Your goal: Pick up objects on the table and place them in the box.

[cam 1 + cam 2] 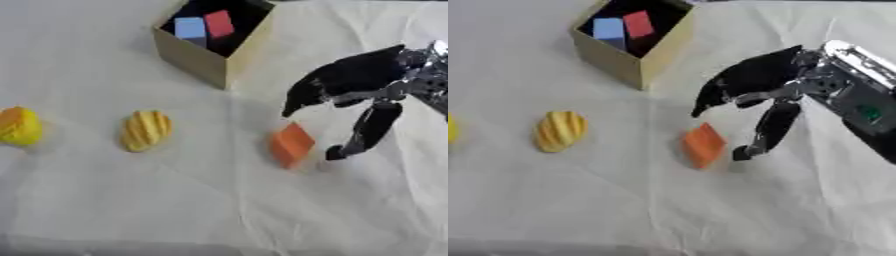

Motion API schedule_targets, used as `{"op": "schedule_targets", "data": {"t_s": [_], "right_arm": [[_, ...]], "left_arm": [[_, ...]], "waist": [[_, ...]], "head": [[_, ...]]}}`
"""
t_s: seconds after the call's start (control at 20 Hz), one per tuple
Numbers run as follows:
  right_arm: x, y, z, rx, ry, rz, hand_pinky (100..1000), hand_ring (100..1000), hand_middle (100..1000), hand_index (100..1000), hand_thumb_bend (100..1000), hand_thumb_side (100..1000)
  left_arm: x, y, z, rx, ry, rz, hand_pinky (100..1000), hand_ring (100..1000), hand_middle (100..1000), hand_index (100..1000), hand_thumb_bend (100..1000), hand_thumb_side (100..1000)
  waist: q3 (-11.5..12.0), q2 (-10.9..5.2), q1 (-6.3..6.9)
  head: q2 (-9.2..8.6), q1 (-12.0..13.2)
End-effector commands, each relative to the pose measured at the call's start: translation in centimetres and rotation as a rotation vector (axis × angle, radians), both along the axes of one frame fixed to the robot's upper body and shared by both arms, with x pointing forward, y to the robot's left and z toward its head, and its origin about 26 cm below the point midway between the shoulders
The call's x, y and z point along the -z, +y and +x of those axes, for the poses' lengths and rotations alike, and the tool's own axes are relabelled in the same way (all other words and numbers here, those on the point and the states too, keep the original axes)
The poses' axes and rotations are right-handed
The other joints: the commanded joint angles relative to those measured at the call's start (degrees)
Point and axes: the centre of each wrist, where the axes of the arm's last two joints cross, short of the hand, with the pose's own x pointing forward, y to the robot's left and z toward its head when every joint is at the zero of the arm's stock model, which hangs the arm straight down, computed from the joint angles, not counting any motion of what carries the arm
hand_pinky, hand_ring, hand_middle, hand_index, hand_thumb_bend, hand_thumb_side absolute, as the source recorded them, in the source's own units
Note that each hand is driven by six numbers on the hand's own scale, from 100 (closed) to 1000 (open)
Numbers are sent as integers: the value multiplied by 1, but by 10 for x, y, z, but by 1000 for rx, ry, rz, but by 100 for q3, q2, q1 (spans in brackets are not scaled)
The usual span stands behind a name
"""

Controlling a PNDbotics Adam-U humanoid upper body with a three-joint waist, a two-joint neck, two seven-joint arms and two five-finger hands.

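The right hand (750, 95) hangs spread over the orange block (703, 144), with the box (627, 62) beyond.

A creased white cloth (262, 215) covers the table, seemingly evenly lit.

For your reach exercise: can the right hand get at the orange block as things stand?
Probably yes. The right hand hangs open just above and beside the orange block, fingers and thumb spread to either side, and nothing lies between them on the cloth.

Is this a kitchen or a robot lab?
Probably a robot practice table: a white cloth, a cardboard box holding blocks, toy-like pieces laid out, and the robot's right hand over an orange block.
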Motion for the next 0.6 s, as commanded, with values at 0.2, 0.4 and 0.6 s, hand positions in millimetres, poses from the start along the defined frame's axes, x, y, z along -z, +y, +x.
{"op": "schedule_targets", "data": {"t_s": [0.2,0.4,0.6], "right_arm": [[0,-2,8,-3,-10,-33,919,936,851,927,399,465],[7,-1,12,7,8,-21,919,930,845,923,354,474],[12,-1,13,10,24,-22,919,929,844,922,342,490]], "left_arm": [[-8,-1,-1,11,-26,16,696,721,596,752,411,563],[-8,0,-1,11,-27,15,696,721,596,752,411,563],[-8,-1,-1,12,-27,15,696,722,596,752,412,563]], "waist": [[10,-90,16],[22,-86,18],[25,-80,12]], "head": [[-59,-14],[-72,-16],[-76,-12]]}}
